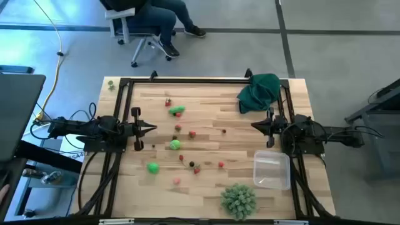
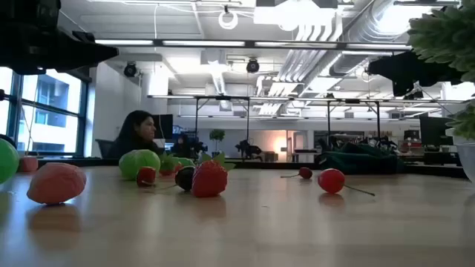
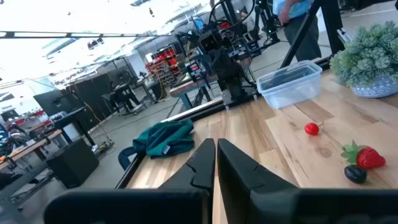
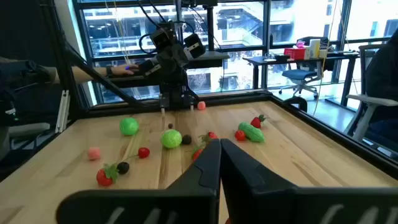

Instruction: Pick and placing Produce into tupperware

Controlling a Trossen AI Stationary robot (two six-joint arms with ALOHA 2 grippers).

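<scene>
The produce lies scattered over the middle of the wooden table: a green piece [image 1: 177, 111] toward the far side, a green ball [image 1: 175, 145], another green ball [image 1: 152, 167], a strawberry [image 2: 210, 179] and small red pieces such as a cherry [image 1: 221, 165]. The clear tupperware [image 1: 271, 169] stands at the near right, with nothing visible in it. My left gripper [image 1: 155, 129] hovers shut at the table's left edge, pointing at the middle. My right gripper [image 1: 253, 125] hovers shut at the right edge, facing it. Neither touches anything.
A dark green cloth [image 1: 259, 92] lies crumpled at the far right corner. A pale-green potted plant [image 1: 239, 200] sits at the near edge, left of the tupperware. A black frame [image 1: 187, 80] borders the table. A seated person [image 1: 147, 19] is beyond the far edge.
</scene>
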